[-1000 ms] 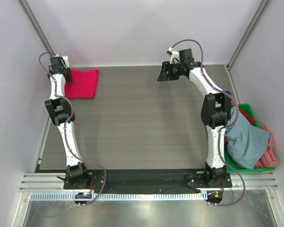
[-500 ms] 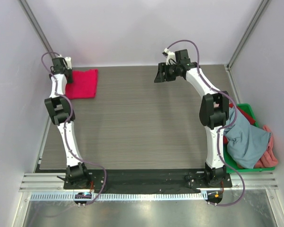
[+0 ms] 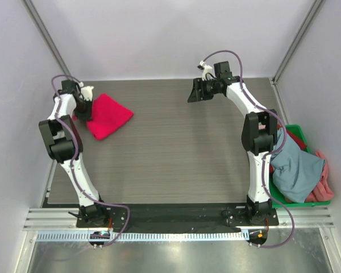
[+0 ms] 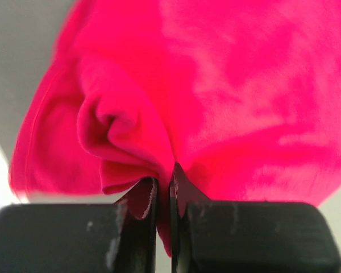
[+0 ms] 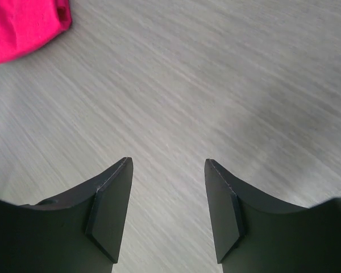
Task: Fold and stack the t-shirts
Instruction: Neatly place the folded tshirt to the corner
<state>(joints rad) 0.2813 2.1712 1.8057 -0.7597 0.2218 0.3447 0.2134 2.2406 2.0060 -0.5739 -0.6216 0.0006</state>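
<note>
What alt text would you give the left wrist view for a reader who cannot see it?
The left arm's black fingers are pinched shut on a bunched fold of a bright crimson t-shirt, which fills most of the frame. Pale grey surface shows along the left edge.

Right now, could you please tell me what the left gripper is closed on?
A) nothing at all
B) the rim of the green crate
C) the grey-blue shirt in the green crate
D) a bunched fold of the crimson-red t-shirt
D: in the left wrist view the left gripper is pinched shut on a gathered fold of the crimson-red t-shirt, with cloth caught between its fingers.
</note>
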